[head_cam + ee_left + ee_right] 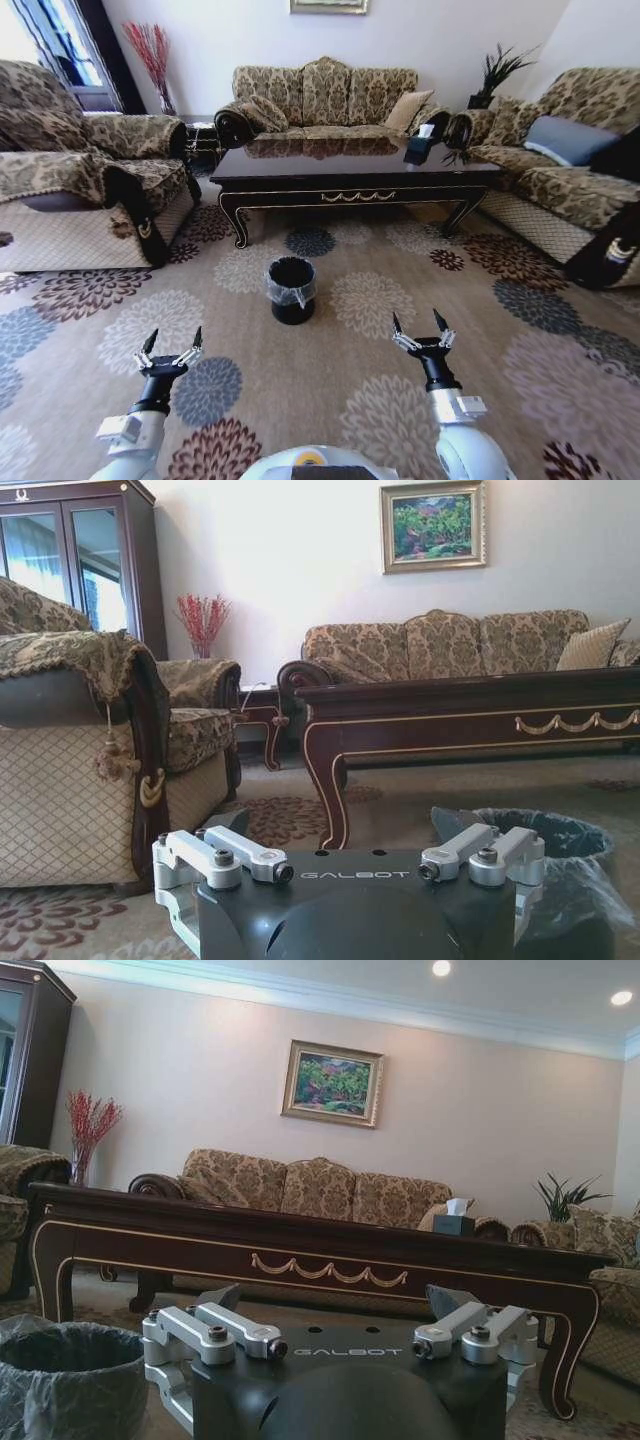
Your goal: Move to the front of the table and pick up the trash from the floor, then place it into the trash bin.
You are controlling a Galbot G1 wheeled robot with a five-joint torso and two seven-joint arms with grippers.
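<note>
Though small, black bag-lined trash bin [292,290]

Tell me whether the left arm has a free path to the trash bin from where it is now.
Probably yes. Bare carpet lies between the left tool, open and held low, and the trash bin, which stands ahead, in front of the table. The base may need to roll closer.

The trash bin [292,290] stands on the floor [350,380] before the table's [350,170] front edge, left of its middle. A tissue box [420,145] sits near the worktop's back right corner. My left hand [171,345] and right hand [420,328] hover nearer me, apart, fingers spread.
</note>
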